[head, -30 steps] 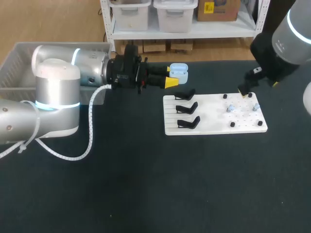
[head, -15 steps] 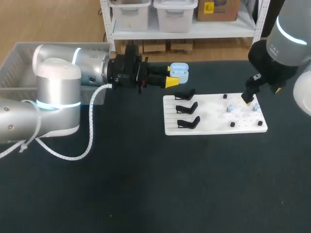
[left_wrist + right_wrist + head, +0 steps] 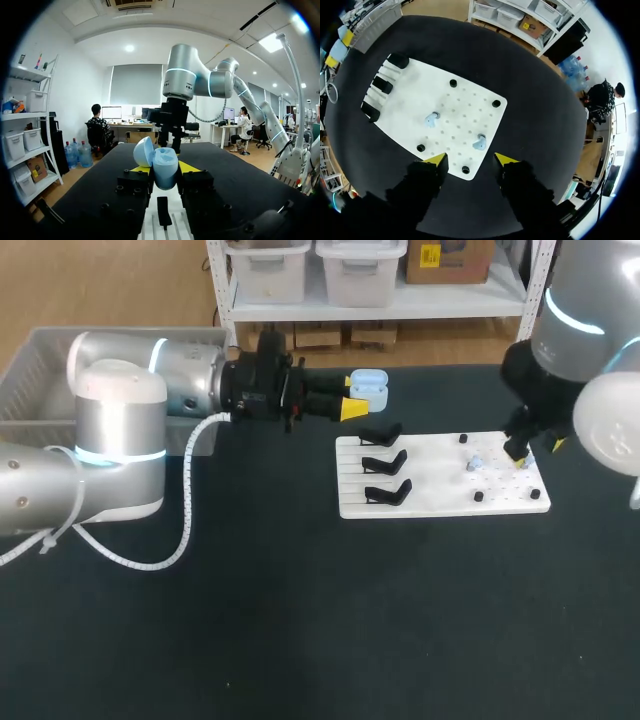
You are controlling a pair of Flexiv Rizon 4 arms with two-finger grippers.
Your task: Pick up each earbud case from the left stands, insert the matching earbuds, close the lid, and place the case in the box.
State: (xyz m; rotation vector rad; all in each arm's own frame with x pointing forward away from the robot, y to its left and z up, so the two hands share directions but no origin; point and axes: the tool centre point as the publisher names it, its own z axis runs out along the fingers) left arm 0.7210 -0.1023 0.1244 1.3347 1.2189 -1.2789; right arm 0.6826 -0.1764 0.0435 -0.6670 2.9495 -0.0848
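On board [image 3: 440, 478]: 3 stands [image 3: 385, 462], 2 earbuds [image 3: 431, 119]. R tool [image 3: 471, 159] open; L tool [image 3: 164, 169] grips case [image 3: 368, 388].

— Entry: legible text, labels, numbers, signs?
— None could be read. The white board [image 3: 440, 485] was unmarked; the earbud case [image 3: 369, 388] beside it bore no readable print.

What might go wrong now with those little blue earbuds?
The right hand hangs open over a tiny earbud; it may pinch badly and knock it off the board. The left hand holds the case with its lid open, so pushing an earbud in might make it slip.
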